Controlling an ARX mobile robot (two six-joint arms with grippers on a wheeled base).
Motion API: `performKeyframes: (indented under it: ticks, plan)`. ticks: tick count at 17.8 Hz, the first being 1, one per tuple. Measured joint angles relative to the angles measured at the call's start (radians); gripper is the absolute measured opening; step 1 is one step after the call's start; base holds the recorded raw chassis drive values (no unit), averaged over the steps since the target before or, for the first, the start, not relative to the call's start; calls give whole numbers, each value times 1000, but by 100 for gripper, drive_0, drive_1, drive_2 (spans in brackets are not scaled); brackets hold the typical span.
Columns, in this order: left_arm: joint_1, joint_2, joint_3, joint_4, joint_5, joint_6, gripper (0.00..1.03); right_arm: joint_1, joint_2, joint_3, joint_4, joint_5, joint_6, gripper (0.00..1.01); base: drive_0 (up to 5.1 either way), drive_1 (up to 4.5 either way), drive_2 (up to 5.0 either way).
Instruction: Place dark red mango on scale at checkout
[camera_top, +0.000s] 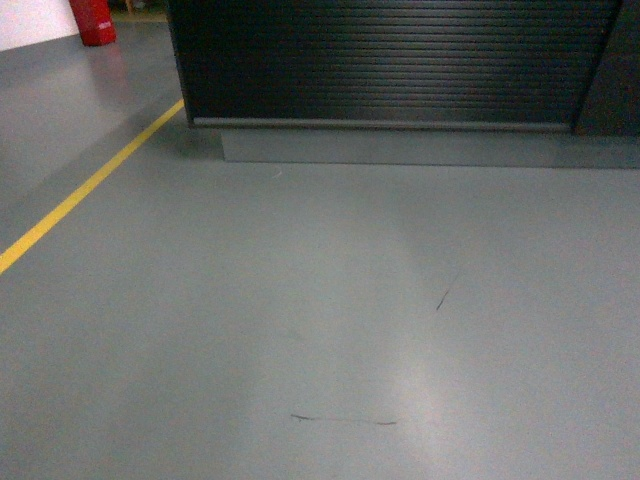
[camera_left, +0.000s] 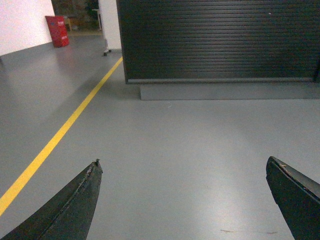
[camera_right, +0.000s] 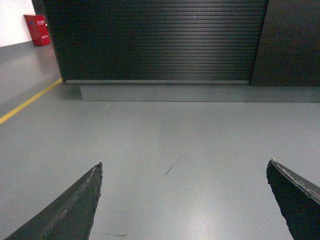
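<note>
The left gripper (camera_left: 182, 200) stands wide open with nothing between its dark fingers (camera_left: 75, 205), only bare grey floor (camera_left: 190, 150) showing in the gap; the right gripper (camera_right: 182, 200) is likewise spread wide and holds nothing, its two fingers (camera_right: 70, 207) framing the same grey floor, on which a short dark scuff (camera_right: 172, 166) lies ahead of the gap. Straight ahead of both grippers, well apart from them across the open floor, rises the checkout (camera_top: 390, 60), a dark counter with a horizontally ribbed front sitting on a plain grey base (camera_top: 430, 148); seen from the right wrist, a smooth dark panel (camera_right: 292, 42) adjoins the ribbed front ahead and to the right of that gripper. A yellow line (camera_left: 65, 130) painted on the floor runs from beside the left gripper's left finger away toward the counter's left corner; it also shows ahead and to the left of the right gripper. Far ahead and to the left of both grippers a red object (camera_left: 57, 31) stands against a white wall (camera_left: 22, 22). The dark red mango and the scale appear in none of the three views, so their places cannot be told; the counter's top is out of frame.
</note>
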Motion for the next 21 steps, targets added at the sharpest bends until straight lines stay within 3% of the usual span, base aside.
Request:
performKeyframes:
  ticks: [21]
  plan:
    - [0,0,0,2,0,0,98,0,0,0,-1,0,0,98,-6,422,-433]
